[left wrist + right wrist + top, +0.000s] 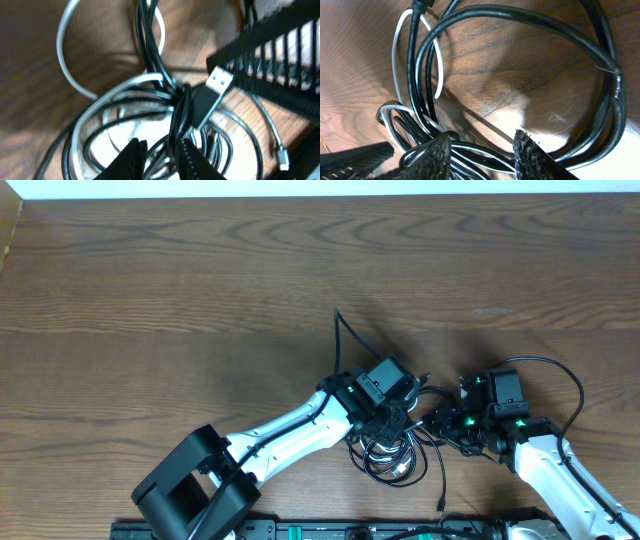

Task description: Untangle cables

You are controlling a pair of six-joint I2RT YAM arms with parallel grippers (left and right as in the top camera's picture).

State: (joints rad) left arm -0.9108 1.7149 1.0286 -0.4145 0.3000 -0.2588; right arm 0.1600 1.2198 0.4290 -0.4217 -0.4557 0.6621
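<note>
At the near edge a black rail [280,530] carries the arm bases. Just beyond it lies one loose black strand [443,480]. Its long axis runs near to far, and its small plug end points at the near edge. It trails from the tangle of thin black and white cables [385,455], which sits on the near half of the dark brown wood-grain counter [200,300], a little right of centre, coiled in rough round loops.

The cords are smooth, glossy and rubbery. The white cord [395,50] bends in a narrow loop beside the black ones. A black USB plug with a bright metal tip [217,82] lies on top of the coil; in the left wrist view it points up and to the right.

The left hand [162,150] hangs over the coil, slightly spread. A black cord rises against one ribbed finger while the other finger stands clear of it. The right hand [482,150], at the tangle's right side, is partly open, with strands crossing the gap between its textured pads.

Farther off the counter is matte with wavy grain, and a pale strip [300,188] borders its far edge.
</note>
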